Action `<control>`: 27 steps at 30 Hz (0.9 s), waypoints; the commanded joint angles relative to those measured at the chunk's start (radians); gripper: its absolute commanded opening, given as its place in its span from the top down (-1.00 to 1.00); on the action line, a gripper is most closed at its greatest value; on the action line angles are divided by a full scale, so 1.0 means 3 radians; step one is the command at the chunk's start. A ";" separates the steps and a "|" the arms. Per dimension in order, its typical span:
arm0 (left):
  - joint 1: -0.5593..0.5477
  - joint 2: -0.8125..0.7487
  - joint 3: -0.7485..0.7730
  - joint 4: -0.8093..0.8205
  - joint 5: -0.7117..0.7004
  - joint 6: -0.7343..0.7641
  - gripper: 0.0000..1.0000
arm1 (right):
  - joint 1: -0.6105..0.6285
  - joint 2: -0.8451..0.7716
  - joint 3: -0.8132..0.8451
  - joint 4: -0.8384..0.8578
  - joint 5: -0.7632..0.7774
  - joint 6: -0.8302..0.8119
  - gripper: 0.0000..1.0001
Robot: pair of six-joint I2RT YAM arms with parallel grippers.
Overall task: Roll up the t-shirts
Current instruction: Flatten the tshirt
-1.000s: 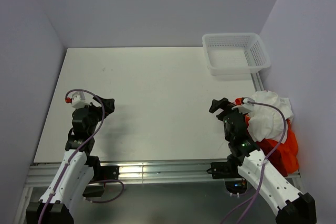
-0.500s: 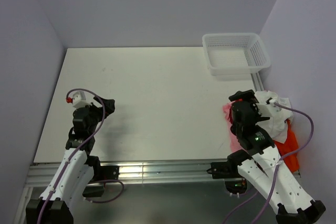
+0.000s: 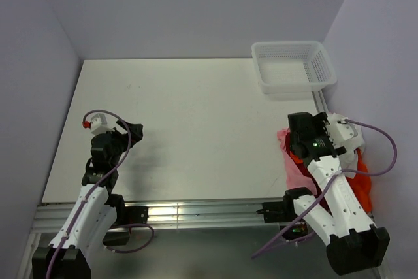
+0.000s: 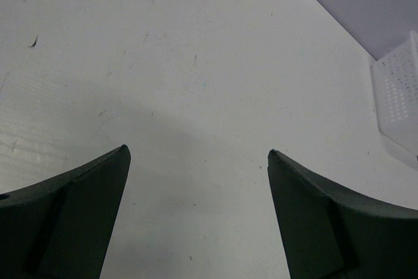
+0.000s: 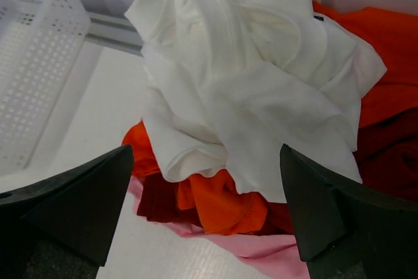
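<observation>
- The left pincer (image 4: 197,151) hangs over the left part of the flat white table (image 3: 196,102). Its jaws stand wide apart and hold nothing.
- The table surface is smooth, matt and lightly scuffed. We judge that it offers a broad, level area for spreading and rolling. Plain pale lilac walls (image 3: 196,11) enclose it on three sides.
- The right pincer (image 5: 206,149) hovers over the heap at the table's right edge. Its jaws are fully apart and grip nothing.
- The crumpled white cloth t-shirt (image 5: 261,89) lies on top of the heap. The bright orange-red t-shirts (image 5: 219,204) lie under and in front of it, and a pink cloth (image 5: 255,253) lies lowest on the near side.
- In our judgement, the cloth is light, limp and not fragile. It will sag when lifted and may drag its neighbours along. Take hold of a raised fold or hem of the white cloth t-shirt, clear of the layers beneath.
- The white plastic mesh basket (image 3: 290,70) stands at the far right corner, near the heap but apart from it.
</observation>
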 commanded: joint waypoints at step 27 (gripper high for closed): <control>0.0008 -0.0093 0.0084 0.0101 0.0032 0.0009 -0.84 | -0.1163 0.0026 0.0026 0.1201 -0.1591 -0.1089 1.00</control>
